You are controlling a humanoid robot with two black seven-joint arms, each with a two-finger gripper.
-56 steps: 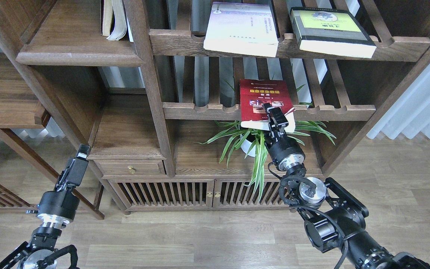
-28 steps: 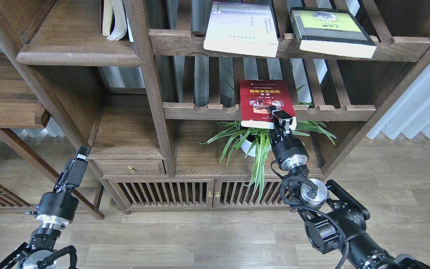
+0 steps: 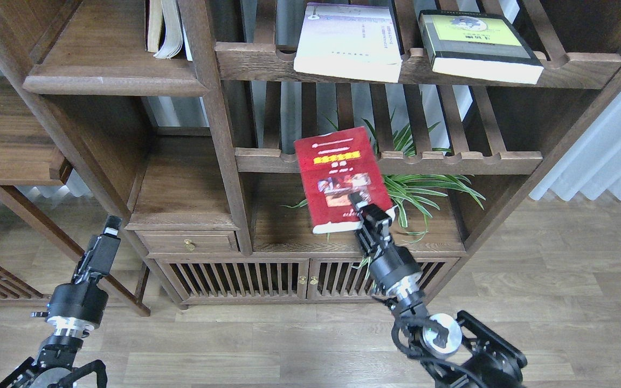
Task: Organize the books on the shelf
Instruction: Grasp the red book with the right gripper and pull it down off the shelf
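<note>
Your right gripper (image 3: 367,211) is clamped on the lower right corner of the red book (image 3: 337,178), which hangs tilted in the air in front of the middle slatted rack (image 3: 467,160), touching no surface. Behind and below it you can see the spider plant (image 3: 423,186) standing on the cabinet top (image 3: 289,229).

Your left gripper (image 3: 107,237) hovers low at the left, near the small drawer (image 3: 189,242) with its brass knob; it holds nothing, but you cannot tell from this angle whether its fingers are parted.

On the upper slatted rack (image 3: 251,59) lie the pale lavender-white book (image 3: 348,43) and, just to its right, the thick yellow-green and grey book (image 3: 475,43), both flat with their page edges jutting over the front rail. The solid dark-brown shelf (image 3: 111,81) with the rounded front edge sits at the upper left (a few upright volumes (image 3: 165,27) stand at its right end).

The whole unit is dark wood with slatted cabinet doors (image 3: 267,280) below. It stands on a grey-brown plank floor (image 3: 289,345), and a white pleated curtain (image 3: 607,145) hangs at the right.
</note>
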